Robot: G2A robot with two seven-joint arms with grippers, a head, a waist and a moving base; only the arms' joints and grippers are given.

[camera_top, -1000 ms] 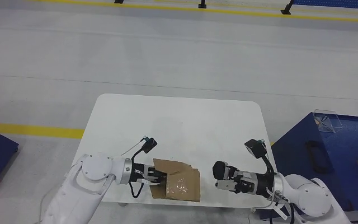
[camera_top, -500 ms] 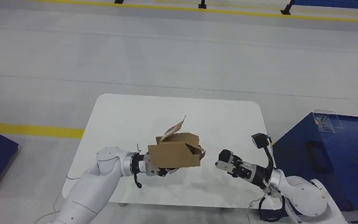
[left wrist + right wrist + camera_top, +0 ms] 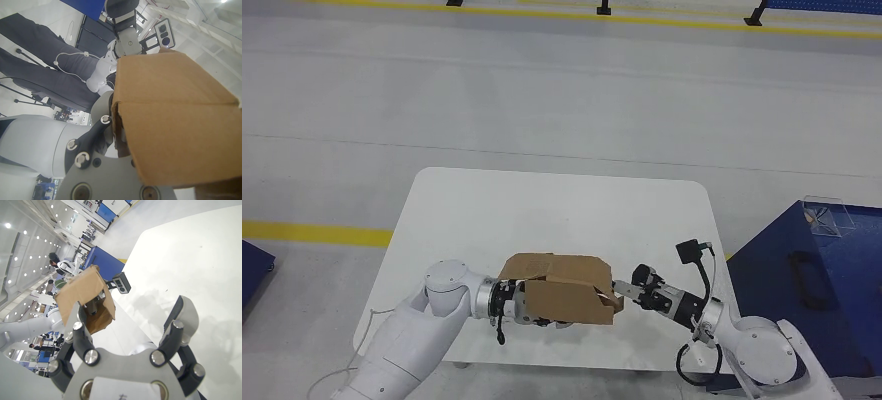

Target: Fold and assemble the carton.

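1 carton (image 3: 560,290), long axis sideways, open end toward right gripper (image 3: 627,292)

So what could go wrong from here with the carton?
The carton is held off the table by one wall in the left jaws; a push from the right may twist it or pull it loose.
The right jaws are open, one finger at the open end's edge; it might crush the flap rather than fold it.
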